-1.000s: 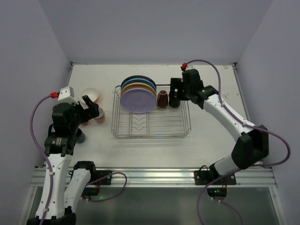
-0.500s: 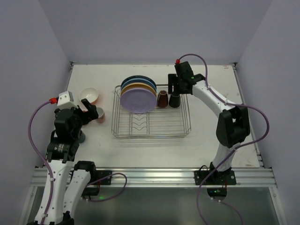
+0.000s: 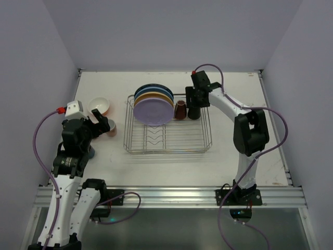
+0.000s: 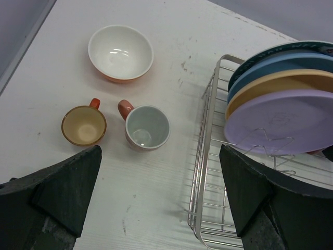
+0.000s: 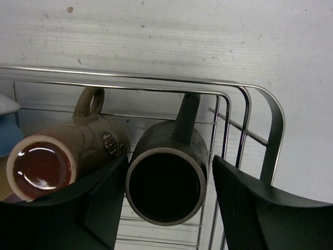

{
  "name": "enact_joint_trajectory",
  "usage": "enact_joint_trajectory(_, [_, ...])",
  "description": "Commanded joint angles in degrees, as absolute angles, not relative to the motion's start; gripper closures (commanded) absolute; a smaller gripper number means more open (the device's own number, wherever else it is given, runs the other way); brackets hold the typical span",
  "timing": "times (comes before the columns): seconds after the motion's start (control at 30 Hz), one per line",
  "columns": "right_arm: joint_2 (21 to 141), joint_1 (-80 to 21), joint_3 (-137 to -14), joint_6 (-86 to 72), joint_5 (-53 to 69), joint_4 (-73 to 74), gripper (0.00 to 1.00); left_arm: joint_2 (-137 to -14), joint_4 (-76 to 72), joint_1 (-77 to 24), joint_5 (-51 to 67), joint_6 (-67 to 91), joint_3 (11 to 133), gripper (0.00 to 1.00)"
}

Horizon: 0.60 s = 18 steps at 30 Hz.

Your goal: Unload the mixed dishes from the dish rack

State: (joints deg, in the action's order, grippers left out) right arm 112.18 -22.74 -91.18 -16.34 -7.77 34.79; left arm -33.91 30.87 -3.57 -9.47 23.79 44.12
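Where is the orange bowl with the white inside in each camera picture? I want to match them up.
Top external: the orange bowl sits at the left, beyond the rack's left end.
Left wrist: the bowl is at the upper left.
Right wrist: not in it.
Shared landmark: the dish rack shows in all three views.
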Motion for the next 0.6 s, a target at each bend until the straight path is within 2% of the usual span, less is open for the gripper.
enact_joint_trajectory(0.0, [113.6,-22.3,-94.0,-14.9,-6.5,35.0,0.34,-34.1,27.9,-4.1,-10.3,22.8,43.5,0.0])
enact_joint_trajectory(0.23, [114.8,-22.3,-92.7,-16.3,-7.7,35.2,0.37,-34.3,27.7,-4.0,-10.2,22.6,43.4,0.0])
enact_joint_trajectory(0.57, [113.2,-22.4,-90.2,-17.8,-8.4,33.8,0.3,-34.3,27.7,-4.1,-9.8,22.5,43.4,0.0])
